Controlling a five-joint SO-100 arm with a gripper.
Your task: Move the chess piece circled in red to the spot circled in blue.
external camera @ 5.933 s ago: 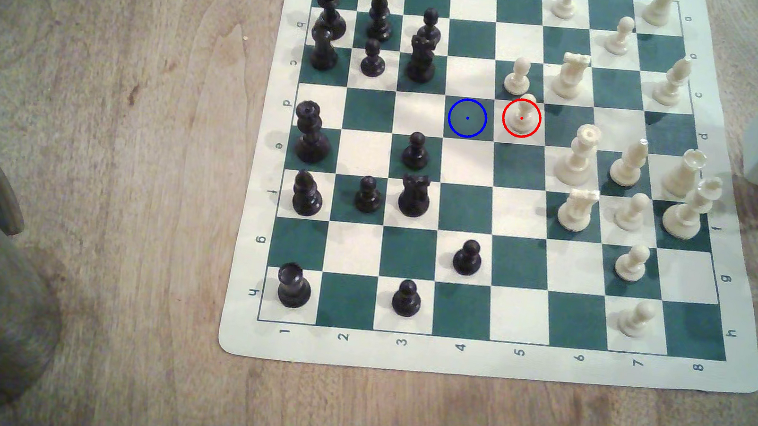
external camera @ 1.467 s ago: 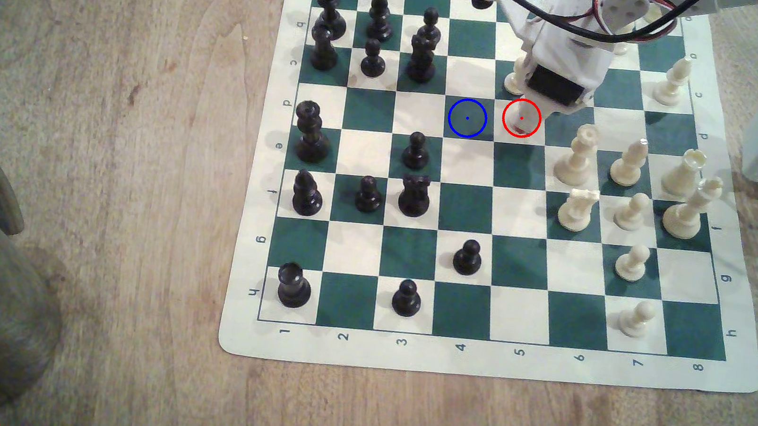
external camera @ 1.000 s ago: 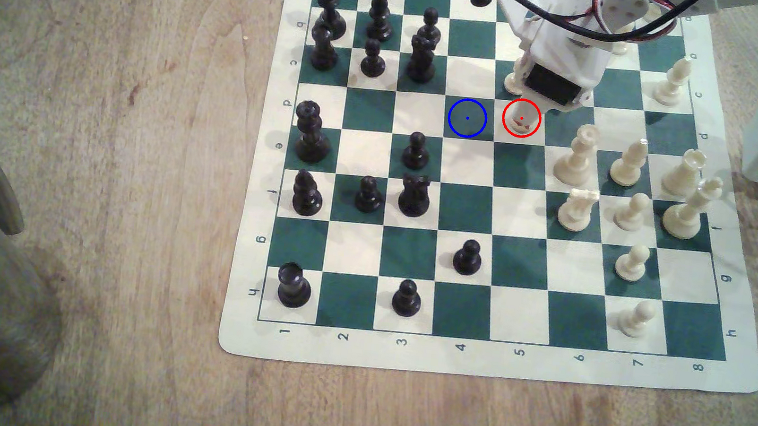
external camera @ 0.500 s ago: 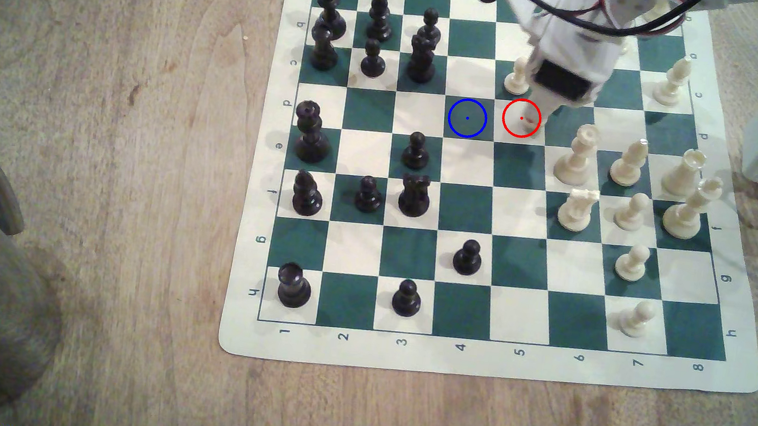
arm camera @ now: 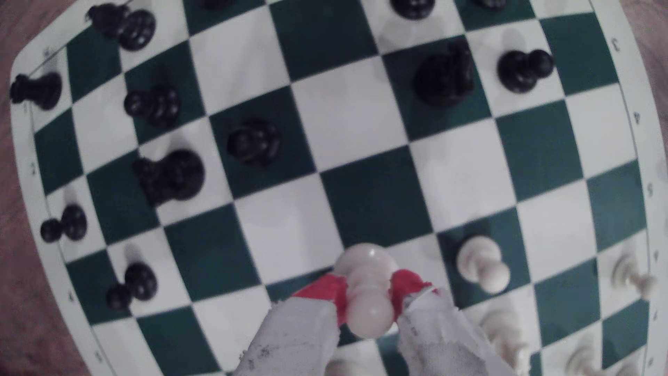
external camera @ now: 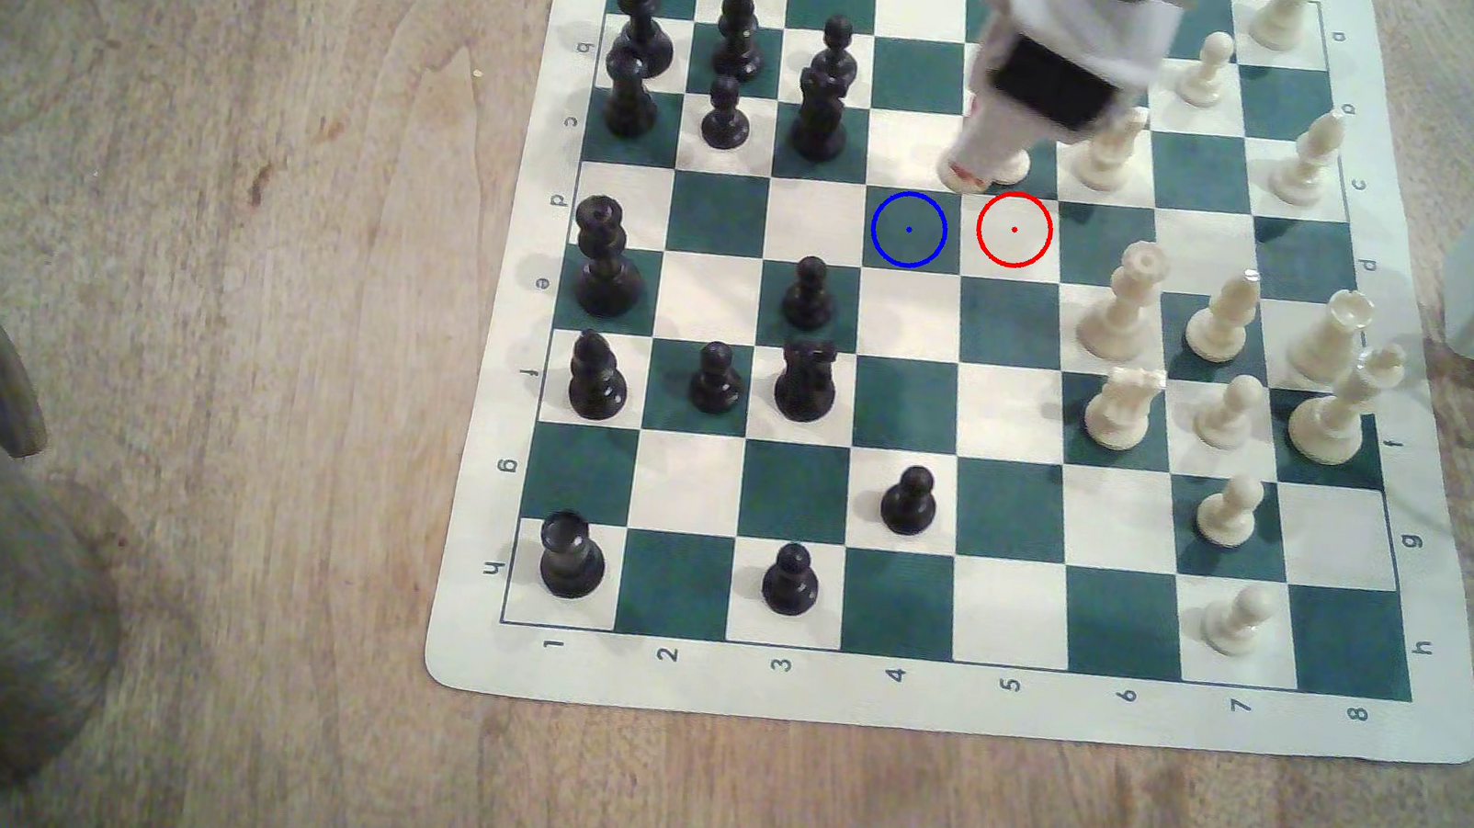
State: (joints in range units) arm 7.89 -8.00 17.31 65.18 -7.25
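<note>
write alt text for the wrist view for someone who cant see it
A gripper with red-padded fingertips is shut on the neck of a cream pawn, held above a green and white chessboard. Black pieces stand on the squares beyond, and another cream pawn stands on a green square beside the gripper.

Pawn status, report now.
Gripper shut on the pawn, lifted off the red-ringed square. Blue-ringed square bare, nothing in the way.

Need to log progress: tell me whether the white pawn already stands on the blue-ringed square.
No: the blue-ringed square is bare, and the white pawn is pinched between the fingers.
</note>
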